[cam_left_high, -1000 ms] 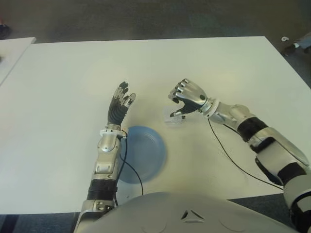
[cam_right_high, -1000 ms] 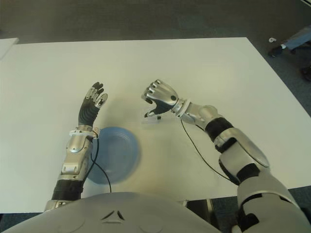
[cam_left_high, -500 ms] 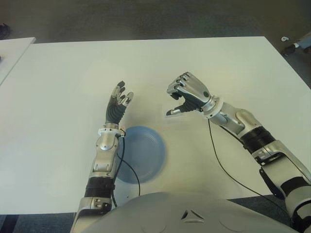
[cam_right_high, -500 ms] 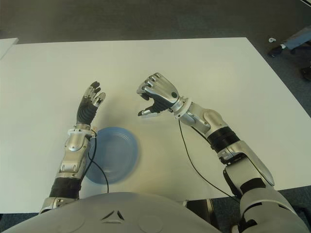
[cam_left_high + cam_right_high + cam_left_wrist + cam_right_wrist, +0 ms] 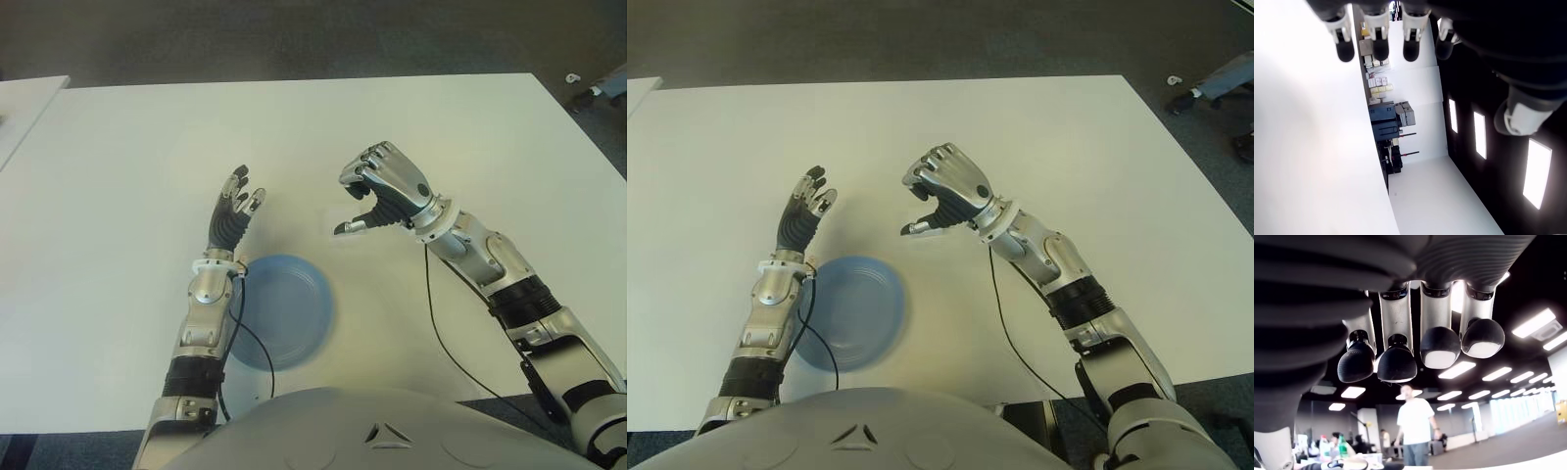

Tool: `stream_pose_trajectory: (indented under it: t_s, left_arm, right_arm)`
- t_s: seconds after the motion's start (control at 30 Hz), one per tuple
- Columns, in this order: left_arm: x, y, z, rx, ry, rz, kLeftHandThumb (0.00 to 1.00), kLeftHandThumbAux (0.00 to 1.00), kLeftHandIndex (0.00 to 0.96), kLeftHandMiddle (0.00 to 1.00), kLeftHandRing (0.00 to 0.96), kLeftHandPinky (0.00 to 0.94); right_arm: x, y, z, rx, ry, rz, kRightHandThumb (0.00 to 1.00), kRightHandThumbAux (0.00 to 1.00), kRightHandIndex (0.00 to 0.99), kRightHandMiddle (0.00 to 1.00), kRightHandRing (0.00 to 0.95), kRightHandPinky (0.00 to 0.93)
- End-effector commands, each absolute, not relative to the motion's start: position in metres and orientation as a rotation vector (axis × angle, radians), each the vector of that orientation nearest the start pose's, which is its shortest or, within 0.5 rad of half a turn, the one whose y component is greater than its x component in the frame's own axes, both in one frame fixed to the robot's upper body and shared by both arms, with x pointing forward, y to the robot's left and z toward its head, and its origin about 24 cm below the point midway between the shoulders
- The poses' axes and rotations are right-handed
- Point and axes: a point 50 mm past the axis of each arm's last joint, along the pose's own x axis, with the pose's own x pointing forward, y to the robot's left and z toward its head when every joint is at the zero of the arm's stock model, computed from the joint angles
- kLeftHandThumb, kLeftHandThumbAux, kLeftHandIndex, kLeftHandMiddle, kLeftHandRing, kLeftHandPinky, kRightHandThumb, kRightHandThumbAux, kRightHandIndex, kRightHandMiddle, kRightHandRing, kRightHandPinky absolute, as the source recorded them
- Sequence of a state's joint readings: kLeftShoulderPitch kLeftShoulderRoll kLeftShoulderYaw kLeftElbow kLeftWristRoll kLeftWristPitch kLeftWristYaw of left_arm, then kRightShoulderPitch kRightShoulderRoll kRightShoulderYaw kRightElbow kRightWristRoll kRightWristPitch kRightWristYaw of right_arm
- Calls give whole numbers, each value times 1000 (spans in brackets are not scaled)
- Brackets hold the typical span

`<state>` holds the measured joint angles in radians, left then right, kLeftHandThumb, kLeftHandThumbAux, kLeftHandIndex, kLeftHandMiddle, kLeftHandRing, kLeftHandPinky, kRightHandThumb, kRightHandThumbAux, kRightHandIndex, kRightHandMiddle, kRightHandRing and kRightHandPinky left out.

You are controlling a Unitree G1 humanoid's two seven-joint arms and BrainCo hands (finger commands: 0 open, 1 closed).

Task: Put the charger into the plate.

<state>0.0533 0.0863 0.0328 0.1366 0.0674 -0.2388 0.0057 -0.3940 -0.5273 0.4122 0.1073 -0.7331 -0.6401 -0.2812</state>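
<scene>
A wide white table point(image 5: 411, 127) filled most of the view, standing on a dark grey floor point(image 5: 294, 39). A second white table point(image 5: 24, 108) showed at the left edge, apart from the first. At the far right lay a small white object point(image 5: 573, 78) on the floor. In the right wrist view a person in a white shirt point(image 5: 1415, 428) stood under ceiling lights point(image 5: 1462, 369). In the left wrist view stacked boxes point(image 5: 1386, 120) showed against a wall.

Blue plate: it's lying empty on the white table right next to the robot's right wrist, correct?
Not quite. The blue plate does lie empty on the white table, but next to the left wrist, just below the left hand. The right hand is farther off, on the plate's other side. The left eye view shows this.
</scene>
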Motion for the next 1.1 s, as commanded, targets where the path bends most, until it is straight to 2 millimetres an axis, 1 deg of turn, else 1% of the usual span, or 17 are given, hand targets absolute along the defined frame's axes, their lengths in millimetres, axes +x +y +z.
stream_pose_trajectory:
  t_s: [0.03,0.2,0.37,0.4,0.43,0.47,0.5,0.57,0.6,0.63,0.67,0.7,0.73,0.8,0.83,0.93,1.1]
  left_arm:
    - [240,178,19,157,-35,36,0,441,3,11,0,0]
    - [240,179,19,159,-34,37,0,447,10,16,0,0]
    - [240,178,19,161,-33,37,0,439,13,18,0,0]
    - [240,178,19,161,-32,37,0,439,13,18,0,0]
    - [240,178,19,161,-32,37,0,438,13,17,0,0]
    - [240,178,19,162,-32,36,0,438,13,17,0,0]
    - [240,178,19,162,-32,36,0,436,13,16,0,0]
    - [240,178,19,162,-33,35,0,434,12,16,0,0]
    - [240,178,20,164,-33,34,0,432,12,16,0,0]
    - [240,178,20,166,-34,34,0,429,12,16,0,0]
    - [240,178,20,167,-34,32,0,428,12,16,0,0]
    - [240,177,20,167,-35,31,0,426,12,17,0,0]
    - [240,177,20,167,-34,30,0,425,12,18,0,0]
    - [239,177,20,167,-34,29,0,424,12,18,0,0]
    - [239,177,20,166,-33,28,0,426,12,19,0,0]
    - [238,176,20,166,-29,26,0,428,10,21,0,0]
    - [238,176,20,165,-26,26,0,429,9,21,0,0]
  right_arm:
    - [268,-105,125,-1056,-968,519,877,679,812,880,891,895]
    - [269,-105,124,-1059,-946,537,876,681,812,880,890,893]
    - [269,-106,122,-1040,-919,562,844,684,805,876,885,889]
    - [270,-107,121,-1030,-906,579,818,673,800,869,877,867]
    - [271,-107,119,-1022,-897,591,771,643,756,840,839,814]
    - [272,-108,117,-1017,-881,612,753,632,740,830,826,794]
    - [273,-109,116,-1014,-872,625,699,589,674,792,776,727]
    - [276,-111,112,-1018,-850,654,639,543,597,738,708,641]
    - [278,-113,107,-1047,-832,681,604,517,546,695,656,579]
    - [281,-114,103,-1068,-819,700,538,481,426,532,496,428]
    - [283,-115,99,-1097,-807,724,515,469,383,474,439,374]
    - [284,-116,97,-1115,-800,740,475,441,298,352,318,273]
    - [285,-117,95,-1141,-790,762,449,424,244,274,241,208]
    - [287,-119,94,-1186,-776,802,411,391,165,160,125,106]
    - [288,-120,94,-1205,-771,819,388,353,110,102,80,68]
    - [291,-124,92,-1240,-754,855,353,279,36,33,26,22]
    - [301,-131,81,-1265,-704,891,334,192,6,5,4,3]
